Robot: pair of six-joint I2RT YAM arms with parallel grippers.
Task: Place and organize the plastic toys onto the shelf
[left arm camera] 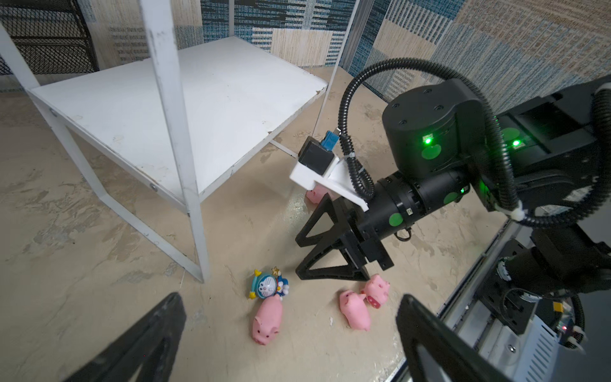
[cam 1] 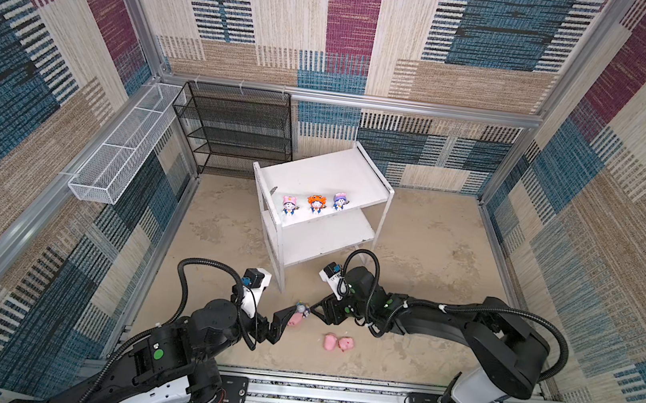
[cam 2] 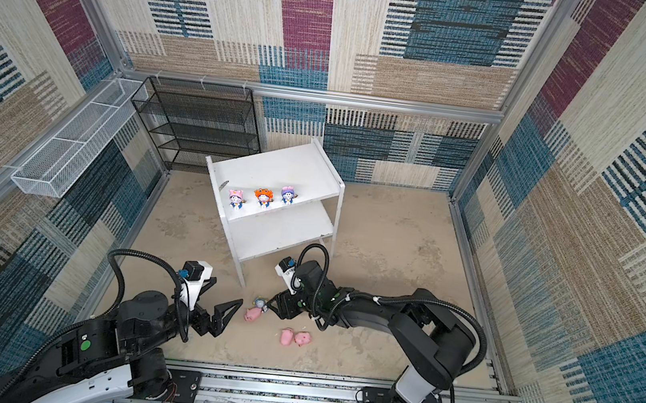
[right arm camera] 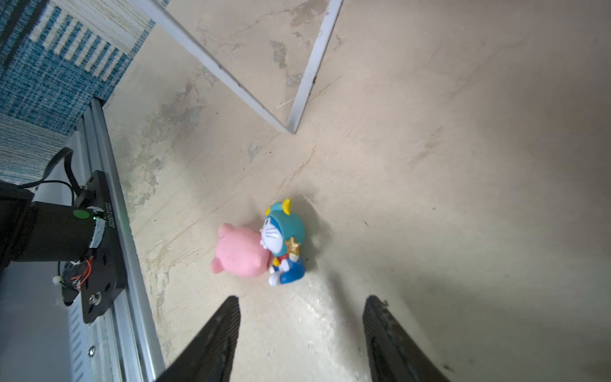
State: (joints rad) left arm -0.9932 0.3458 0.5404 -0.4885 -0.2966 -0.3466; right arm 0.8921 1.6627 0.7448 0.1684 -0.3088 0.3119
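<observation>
Teal-hooded figurine (right arm camera: 284, 243) is touching a pig (right arm camera: 239, 253); right end effector (right arm camera: 302, 299), released, is hovering near, needing to straddle it alone.

The white shelf (cam 1: 329, 170) has a top board that is bare behind the pink-hooded figurine (cam 1: 289, 205), orange-hooded figurine (cam 1: 316, 204) and purple-hooded figurine (cam 1: 339, 201) lining its front edge. The lower board (left arm camera: 248, 92) is bare and open between thin legs. On the floor (cam 1: 431, 257), the teal-hooded figurine (left arm camera: 267, 286) touches a pink pig (left arm camera: 268, 317), leaving no gap on that side. The front shelf leg (left arm camera: 177, 132) stands near it. A second pig (left arm camera: 355, 309) and third pig (left arm camera: 377, 291) lie side by side across a strip of bare floor. The left gripper (cam 2: 228, 290) and right gripper (left arm camera: 299, 255), jaws apart, flank the touching pair.
</observation>
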